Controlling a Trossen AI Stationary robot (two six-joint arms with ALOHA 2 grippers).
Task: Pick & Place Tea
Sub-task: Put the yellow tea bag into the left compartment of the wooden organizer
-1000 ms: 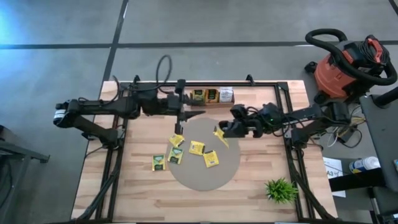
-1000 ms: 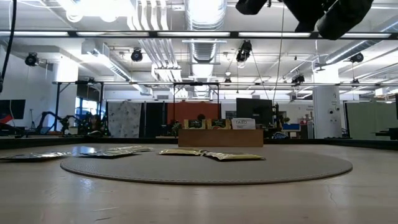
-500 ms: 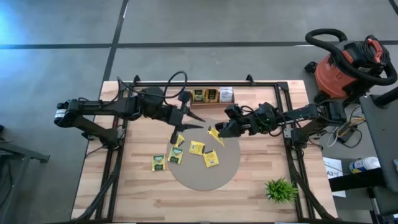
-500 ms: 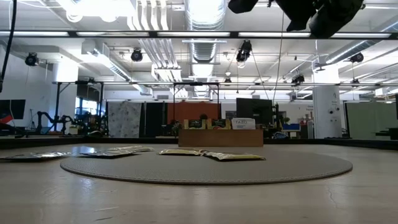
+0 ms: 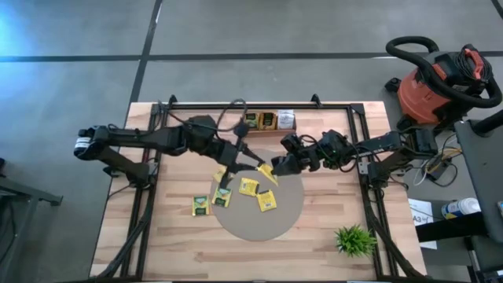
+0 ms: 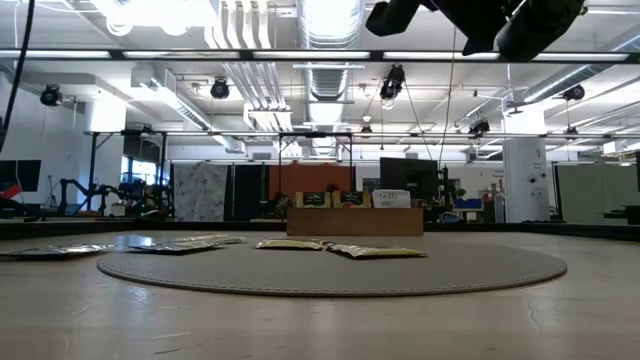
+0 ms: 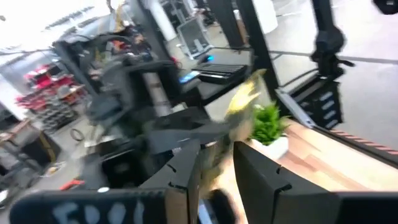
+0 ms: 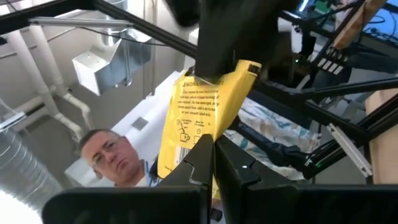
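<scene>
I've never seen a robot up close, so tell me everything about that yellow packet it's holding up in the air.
The yellow packet is a flat paper-like tea sachet with small dark print and a drawn cup. The right gripper pinches one edge with shut fingers, holding it tilted above the round grey mat, clear of the table. The left gripper sits right beside it; whether they touch is unclear.

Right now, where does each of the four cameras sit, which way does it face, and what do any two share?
High: overhead, straight down on table; both arms, right pincer, left pincer.
Low: table height, level across round mat toward tray; arm parts at top.
Left wrist: on left arm, past its fingers toward plant.
Right wrist: on right arm, angled up; fingers pinch yellow packet.
Shared: that packet also appears in high.
</scene>
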